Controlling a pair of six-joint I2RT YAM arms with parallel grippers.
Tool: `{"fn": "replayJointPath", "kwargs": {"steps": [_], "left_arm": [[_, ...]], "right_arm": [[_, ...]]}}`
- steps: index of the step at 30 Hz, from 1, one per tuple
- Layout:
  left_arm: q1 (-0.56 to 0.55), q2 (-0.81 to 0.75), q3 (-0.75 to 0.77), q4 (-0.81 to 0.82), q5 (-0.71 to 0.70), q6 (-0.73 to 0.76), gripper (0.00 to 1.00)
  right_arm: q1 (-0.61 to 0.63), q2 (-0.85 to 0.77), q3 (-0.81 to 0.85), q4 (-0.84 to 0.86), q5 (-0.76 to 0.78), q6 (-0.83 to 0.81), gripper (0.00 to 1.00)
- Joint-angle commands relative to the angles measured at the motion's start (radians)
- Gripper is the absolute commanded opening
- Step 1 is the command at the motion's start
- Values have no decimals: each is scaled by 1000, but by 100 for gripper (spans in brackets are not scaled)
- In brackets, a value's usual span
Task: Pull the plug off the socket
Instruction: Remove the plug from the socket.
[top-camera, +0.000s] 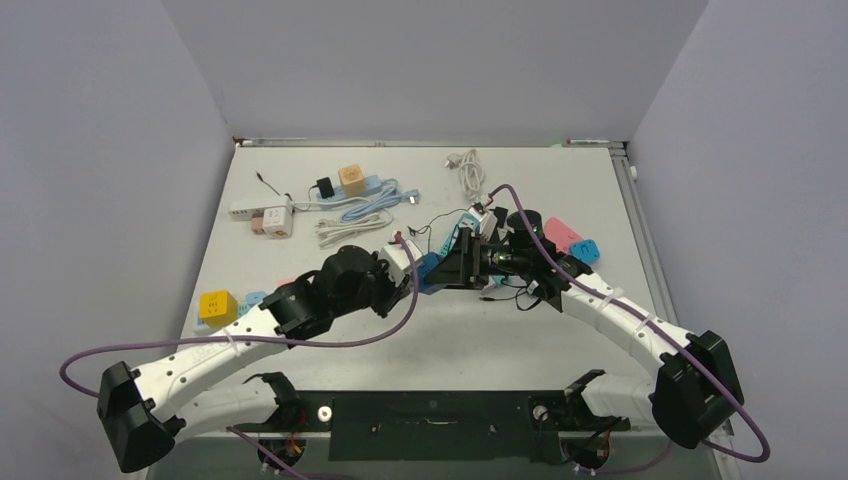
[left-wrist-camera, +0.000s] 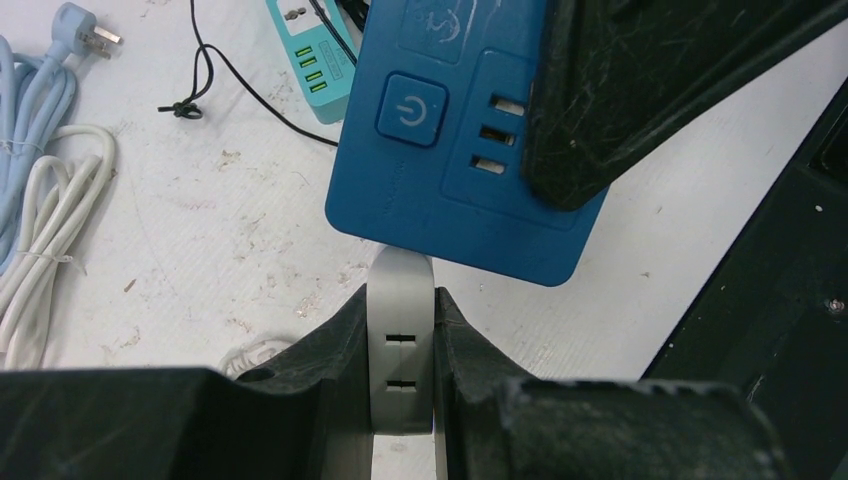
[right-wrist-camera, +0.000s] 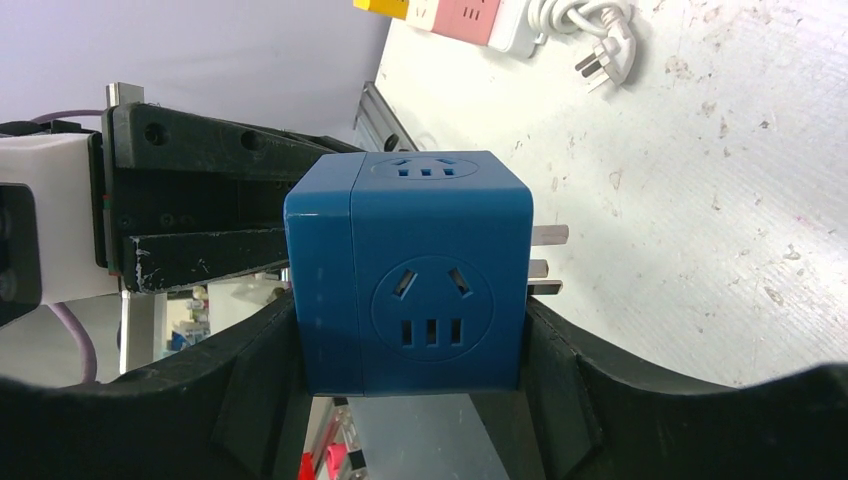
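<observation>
The left fingers (left-wrist-camera: 335, 375) pinch the white piece (left-wrist-camera: 400, 340); right fingers (right-wrist-camera: 250, 385) grasp the blue cube (right-wrist-camera: 410, 270).

A scuffed white table (top-camera: 500, 335) lies beneath the left gripper (top-camera: 415, 271) and the right gripper (top-camera: 441, 271) (softly, evenly lit). Beyond both grippers a pale lilac-grey back wall (top-camera: 430, 60) rises from the table's far edge. A matching left wall (top-camera: 100, 150) and right wall (top-camera: 760, 150) stand outboard of them.

my left arm (top-camera: 200, 355), right arm (top-camera: 610, 310) angled inward, wrists nearly meeting; left claw (left-wrist-camera: 400, 300) pinched tight on grey piece (left-wrist-camera: 401, 350), right claw (right-wrist-camera: 410, 315) clamping blue cube (right-wrist-camera: 420, 270)
</observation>
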Motion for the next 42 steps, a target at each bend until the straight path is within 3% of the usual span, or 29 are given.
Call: {"fn": "replayJointPath", "kwargs": {"steps": [1, 11, 17, 27, 32, 42], "left_arm": [[53, 0, 54, -30, -156, -15, 0], [71, 16, 62, -37, -168, -49, 0], [68, -10, 46, -8, -86, -29, 0], [-80, -38, 20, -7, -47, 61, 0], [-101, -42, 16, -7, -40, 70, 0], [-96, -6, 32, -29, -149, 46, 0]], "right_arm": [[-20, -50, -27, -61, 17, -46, 5], [6, -56, -23, -61, 6, -51, 5], [5, -63, -14, -65, 41, -40, 5], [-61, -37, -16, -52, 41, -36, 5], [-88, -8, -21, -52, 26, -58, 5], [-98, 15, -18, -51, 7, -78, 5]]}}
